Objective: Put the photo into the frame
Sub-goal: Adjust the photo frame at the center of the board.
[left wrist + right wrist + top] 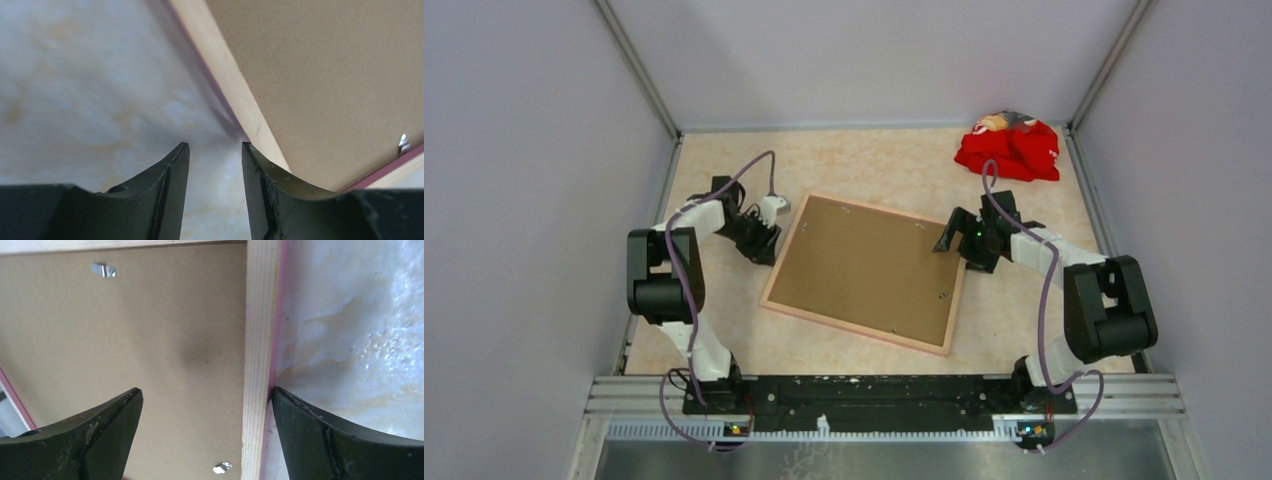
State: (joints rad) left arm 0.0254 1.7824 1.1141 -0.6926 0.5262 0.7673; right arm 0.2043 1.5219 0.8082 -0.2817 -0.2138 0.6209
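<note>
Brown backing board (864, 270) flat on marbled beige tabletop (874, 165). Small metal tabs (104, 270) near board's edges. Red crumpled bundle (1009, 148) well beyond board's far right corner.

We cannot see the front of the frame (257, 365): it lies face-down on the worktop (874, 160), and only a thin pink line shows along its outer edge. The brown backing board (864, 270) fills its opening, so whatever sits beneath is hidden from us. Both wrist views cut the frame off, each showing only part of it. The small metal tabs (404, 142) are blurred. The red bundle (1009, 150) at the far right is too small to identify.
</note>
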